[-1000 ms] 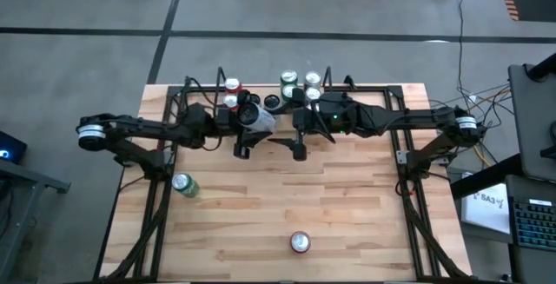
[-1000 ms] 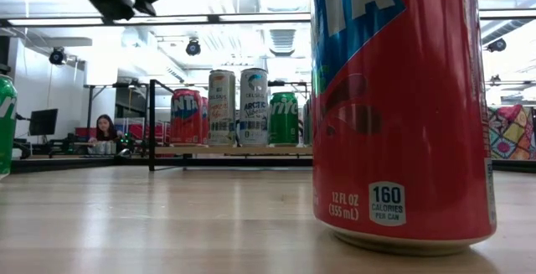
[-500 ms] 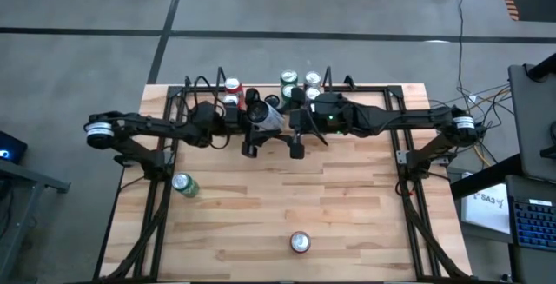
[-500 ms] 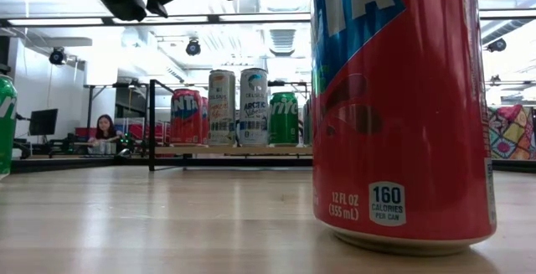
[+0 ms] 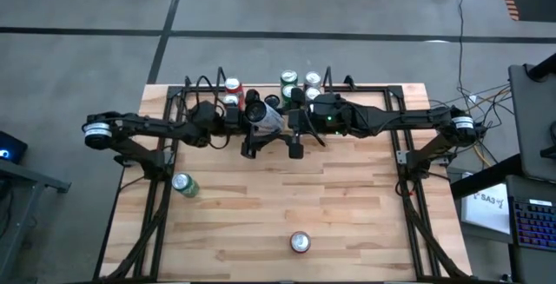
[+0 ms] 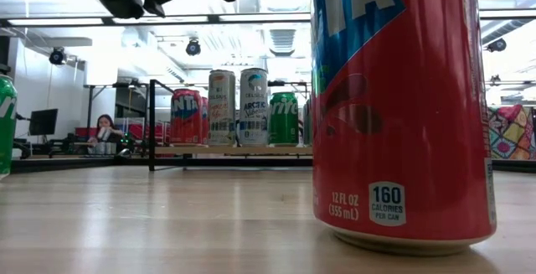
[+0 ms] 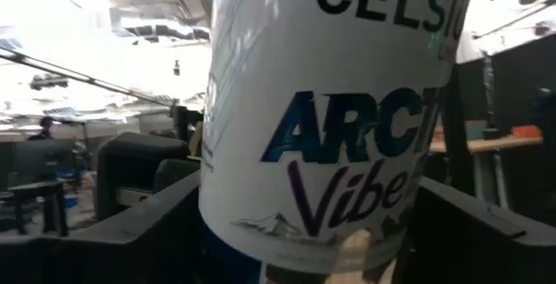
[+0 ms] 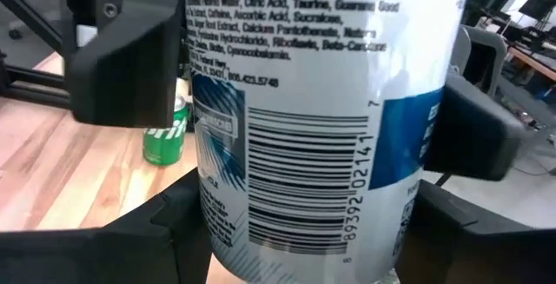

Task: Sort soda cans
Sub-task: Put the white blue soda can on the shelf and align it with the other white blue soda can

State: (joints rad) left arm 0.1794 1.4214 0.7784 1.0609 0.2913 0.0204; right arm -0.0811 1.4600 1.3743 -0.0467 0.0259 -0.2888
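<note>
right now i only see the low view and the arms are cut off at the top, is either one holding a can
Observer: Yes. The right gripper is shut on a white can, in the air over the back middle of the table.
Operator: where's the left one
Observer: The left gripper is at the same can, coming from the opposite side.
Operator: and that green can at my left edge
Observer: The green can stands alone near the table's left side, well apart from the red can by the front edge.
</note>
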